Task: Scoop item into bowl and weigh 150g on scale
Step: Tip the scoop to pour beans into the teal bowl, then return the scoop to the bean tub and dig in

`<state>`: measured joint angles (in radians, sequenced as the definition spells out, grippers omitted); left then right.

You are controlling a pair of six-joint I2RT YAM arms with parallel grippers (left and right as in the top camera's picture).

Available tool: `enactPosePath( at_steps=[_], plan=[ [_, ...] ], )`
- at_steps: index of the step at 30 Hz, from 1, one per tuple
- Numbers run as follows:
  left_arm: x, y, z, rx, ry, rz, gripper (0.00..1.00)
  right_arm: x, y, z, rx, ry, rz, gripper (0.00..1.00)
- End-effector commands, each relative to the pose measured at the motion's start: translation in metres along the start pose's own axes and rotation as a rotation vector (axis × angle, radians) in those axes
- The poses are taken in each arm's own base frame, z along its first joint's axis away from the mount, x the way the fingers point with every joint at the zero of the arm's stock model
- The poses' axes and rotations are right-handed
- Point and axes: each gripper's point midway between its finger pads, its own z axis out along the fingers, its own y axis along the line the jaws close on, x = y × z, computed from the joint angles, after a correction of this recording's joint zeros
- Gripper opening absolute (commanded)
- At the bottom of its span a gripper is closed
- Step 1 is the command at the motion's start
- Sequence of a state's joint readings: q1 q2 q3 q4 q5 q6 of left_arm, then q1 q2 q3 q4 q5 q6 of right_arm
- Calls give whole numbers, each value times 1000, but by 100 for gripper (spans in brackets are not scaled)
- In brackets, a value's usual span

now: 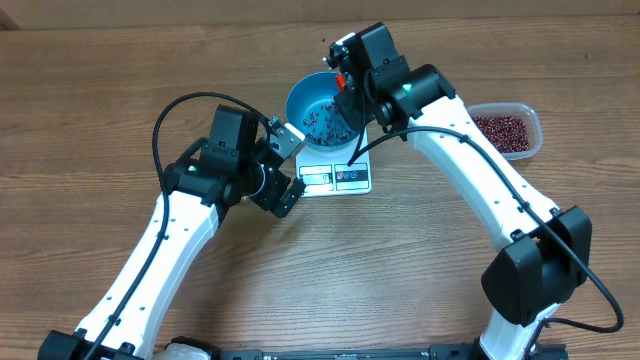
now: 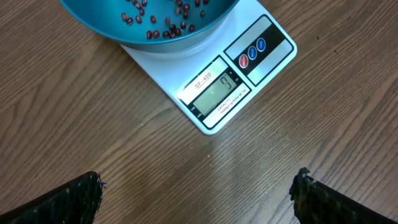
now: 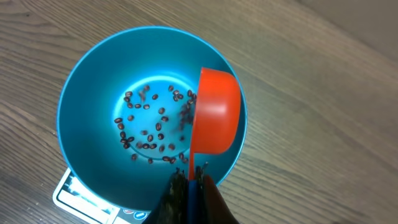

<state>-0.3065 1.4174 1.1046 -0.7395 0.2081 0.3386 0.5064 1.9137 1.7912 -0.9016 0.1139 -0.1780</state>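
Right claw [image 3: 189, 182]: pressed together on the handle of an orange scoop [image 3: 216, 115], which is held tilted above the bowl.
Bowl [image 3: 84, 87]: blue, directly beneath the right claw, seated on the scale [image 2: 186, 62].
Beans [image 3: 146, 134]: scattered thinly over the bowl's floor, beside and below the scoop; a few are blurred at the scoop's edge.
Left claw [image 2: 199, 196]: spread wide, nothing gripped, held over the table [image 2: 93, 124] near the scale's display [image 2: 214, 93].
Tub [image 1: 533, 128]: more beans are seen inside, well apart from the right claw.
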Motion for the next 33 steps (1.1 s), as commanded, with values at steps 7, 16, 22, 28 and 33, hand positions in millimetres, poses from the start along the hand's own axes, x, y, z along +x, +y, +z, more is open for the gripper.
enactPosePath(
  at_steps=[7, 16, 22, 28, 33],
  plan=[
    [-2, 1, -6, -8, -19, -10, 100, -19, -7, -36, 92, -64, -37, 4],
    [-2, 1, -6, -8, -19, -10, 100, -22, -27, -86, -90, -135, 149, 4],
    [-2, 1, -6, -8, -19, -10, 99, 17, -114, -140, -22, -143, 367, 4],
    [-2, 1, -6, -8, -19, -10, 100, 79, -194, -144, 108, -35, 563, 4],
    [-2, 1, -6, -8, -19, -10, 99, 125, -229, -134, 191, 91, 659, 4]
  ],
)
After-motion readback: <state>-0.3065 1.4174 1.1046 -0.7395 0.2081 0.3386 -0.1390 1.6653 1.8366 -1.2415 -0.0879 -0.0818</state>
